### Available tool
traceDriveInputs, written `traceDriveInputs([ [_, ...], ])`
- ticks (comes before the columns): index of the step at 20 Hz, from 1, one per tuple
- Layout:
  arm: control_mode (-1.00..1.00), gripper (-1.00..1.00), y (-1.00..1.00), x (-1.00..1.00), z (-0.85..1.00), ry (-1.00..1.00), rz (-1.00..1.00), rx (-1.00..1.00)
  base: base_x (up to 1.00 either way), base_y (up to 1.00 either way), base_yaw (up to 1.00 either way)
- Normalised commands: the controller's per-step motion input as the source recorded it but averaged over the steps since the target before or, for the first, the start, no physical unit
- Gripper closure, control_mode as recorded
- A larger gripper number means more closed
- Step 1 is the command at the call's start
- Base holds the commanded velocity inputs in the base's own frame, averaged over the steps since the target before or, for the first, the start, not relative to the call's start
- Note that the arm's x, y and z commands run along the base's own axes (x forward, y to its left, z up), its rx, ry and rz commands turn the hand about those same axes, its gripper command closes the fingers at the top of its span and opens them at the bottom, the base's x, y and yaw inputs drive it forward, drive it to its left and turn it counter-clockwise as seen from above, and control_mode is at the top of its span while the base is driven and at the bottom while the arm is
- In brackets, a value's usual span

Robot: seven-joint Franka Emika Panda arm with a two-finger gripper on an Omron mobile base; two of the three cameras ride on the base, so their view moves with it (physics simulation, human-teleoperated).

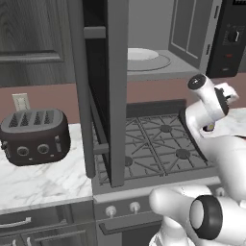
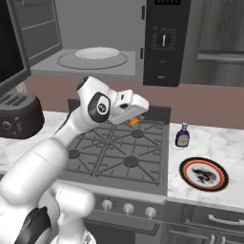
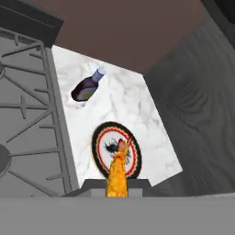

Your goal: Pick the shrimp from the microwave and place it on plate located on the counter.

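The shrimp is riding between the jaws, which are closing on it from both sides, its orange body rising out of the bottom of the hand view with the long axis running straight along the gripper's line and the thin end reaching forward. In the right base view the gripper is hanging over the back of the stovetop, near its rear right corner, with an orange glimpse tucked under the white hand.

Now the relation that matters: the plate is lying ahead of the jaws along the camera's sight line, the shrimp's tip overlapping its patterned centre in the hand view. From the right base camera, though, the plate is sitting on the counter close to the front edge, off toward the robot's right and nearer the base than the hand, so I am judging the carry as only partway done, with travel rightward and down to come.

Room for that travel is looking generous. The marble around the plate is bare toward the front edge and the right. The one neighbour is a small dark bottle standing farther back, just beside the stovetop's right edge and apart from the plate; a low swing could clip it.

Farthest back, the microwave is standing open, a white dish resting on its turntable.
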Motion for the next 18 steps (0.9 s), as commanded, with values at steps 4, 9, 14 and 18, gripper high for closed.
traceDriveInputs([
  [4, -1.0, 1.0, -1.0, 0.0, -0.63, 0.27, -0.16, 0.0, 0.0, 0.0, 0.0],
  [9, -1.0, 1.0, -1.0, -0.03, -0.67, 0.18, -0.11, 0.0, 0.0, 0.0, 0.0],
  [14, -1.0, 1.0, -1.0, -0.14, -0.66, 0.05, -0.03, 0.0, 0.0, 0.0, 0.0],
  [18, -1.0, 1.0, -0.9, -0.03, -0.43, 0.0, 0.0, 0.01, 0.0, 0.0, 0.0],
])
